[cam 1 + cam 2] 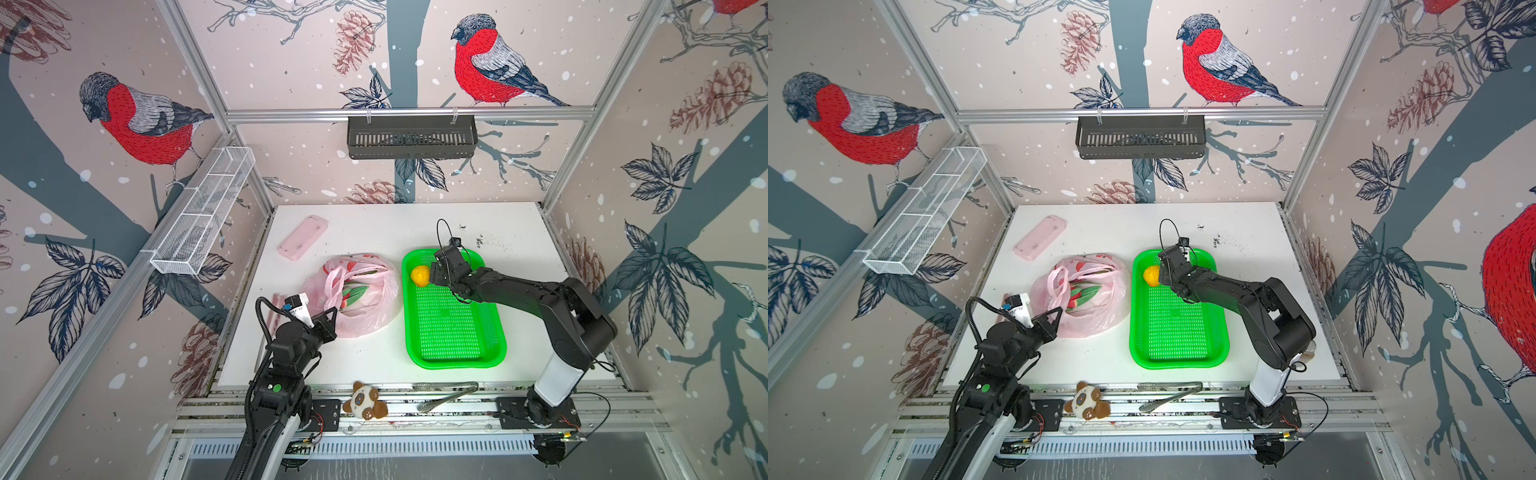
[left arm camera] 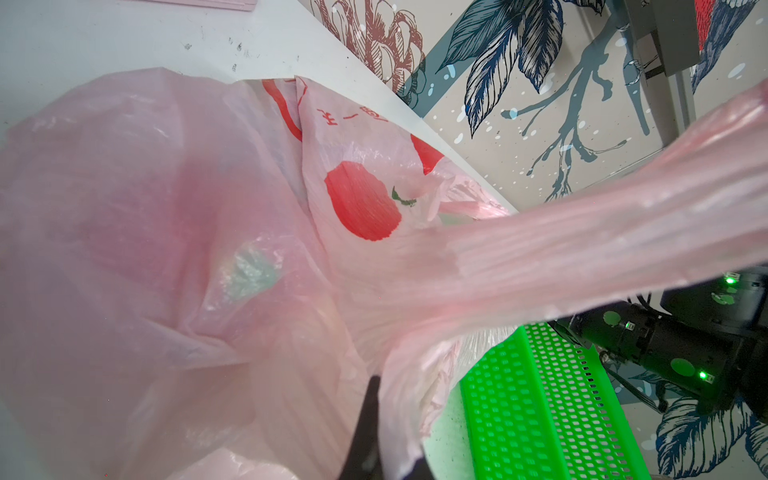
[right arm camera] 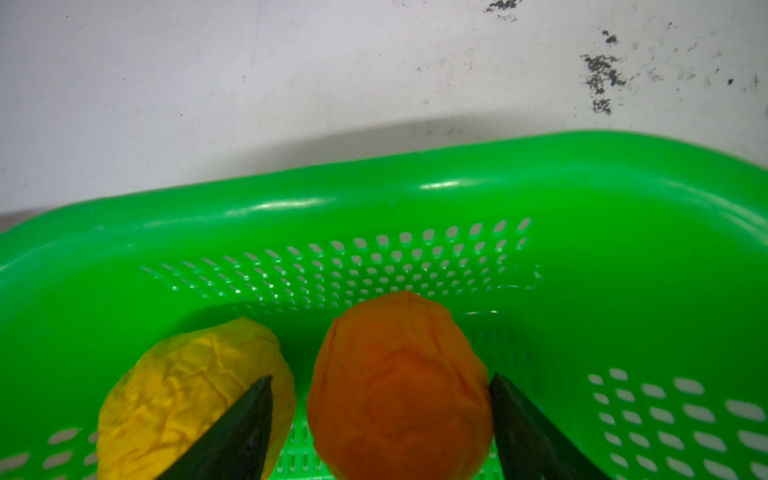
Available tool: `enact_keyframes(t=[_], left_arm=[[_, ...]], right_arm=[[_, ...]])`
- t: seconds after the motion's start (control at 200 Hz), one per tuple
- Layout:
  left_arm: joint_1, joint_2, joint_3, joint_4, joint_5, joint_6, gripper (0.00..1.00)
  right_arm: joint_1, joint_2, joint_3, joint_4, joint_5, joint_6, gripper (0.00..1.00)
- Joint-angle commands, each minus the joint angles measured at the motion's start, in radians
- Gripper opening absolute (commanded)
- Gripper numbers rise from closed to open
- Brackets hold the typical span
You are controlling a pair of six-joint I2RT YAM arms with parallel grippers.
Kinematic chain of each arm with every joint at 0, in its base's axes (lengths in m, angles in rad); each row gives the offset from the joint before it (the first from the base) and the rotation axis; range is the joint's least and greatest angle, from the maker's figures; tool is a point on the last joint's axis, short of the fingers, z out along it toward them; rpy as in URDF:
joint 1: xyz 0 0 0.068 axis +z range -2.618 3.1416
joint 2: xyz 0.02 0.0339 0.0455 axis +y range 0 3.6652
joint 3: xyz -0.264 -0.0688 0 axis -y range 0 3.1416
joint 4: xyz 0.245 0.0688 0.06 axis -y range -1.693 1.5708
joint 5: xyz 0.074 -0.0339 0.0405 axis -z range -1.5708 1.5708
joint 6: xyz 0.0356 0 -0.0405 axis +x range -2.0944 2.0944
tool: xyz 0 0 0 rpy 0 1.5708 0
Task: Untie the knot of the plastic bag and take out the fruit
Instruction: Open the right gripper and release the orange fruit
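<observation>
The pale-pink plastic bag (image 1: 365, 316) (image 1: 1096, 316) (image 2: 166, 208) lies left of the green tray (image 1: 453, 363) (image 3: 415, 195), its mouth open. No knot shows; one handle (image 2: 623, 199) stretches taut. Dragon fruit (image 1: 357, 291) (image 1: 1084, 293) shows inside the bag. My left gripper (image 1: 332, 313) (image 2: 392, 419) is shut on the bag's near edge. My right gripper (image 1: 432, 274) (image 3: 380, 378) stands open in the tray's far left corner, with the orange ball (image 3: 399, 386) between its fingers. The yellow ball (image 1: 420, 275) (image 3: 187, 395) rests beside it.
A flat pink case (image 1: 302, 237) lies at the back left of the table. A plush toy (image 1: 365, 402) and metal tongs (image 1: 446, 392) sit on the front rail. A black basket (image 1: 411, 137) and a white wire rack (image 1: 203, 212) hang on the walls.
</observation>
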Motion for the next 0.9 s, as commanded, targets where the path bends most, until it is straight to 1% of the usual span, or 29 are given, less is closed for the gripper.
enact_keyframes(t=[0.0,0.325,0.47,0.685,0.891], left_arm=[[-0.001,-0.001,0.006,0.024,0.005,0.004,0.00],[-0.001,-0.005,0.005,0.024,0.004,0.002,0.00],[-0.001,-0.004,0.005,0.024,0.004,0.003,0.00],[-0.001,-0.005,0.006,0.022,0.002,0.003,0.00],[-0.001,-0.009,0.007,0.017,-0.002,0.000,0.00]], right_arm=[[0.004,-0.026,-0.009,-0.017,0.028,-0.010,0.82],[0.029,-0.113,-0.021,-0.062,0.074,-0.019,0.82],[0.056,-0.162,-0.016,-0.091,0.096,-0.027,0.82],[0.138,-0.215,0.033,-0.133,0.155,-0.064,0.81],[0.233,-0.185,0.122,-0.141,0.159,-0.151,0.79]])
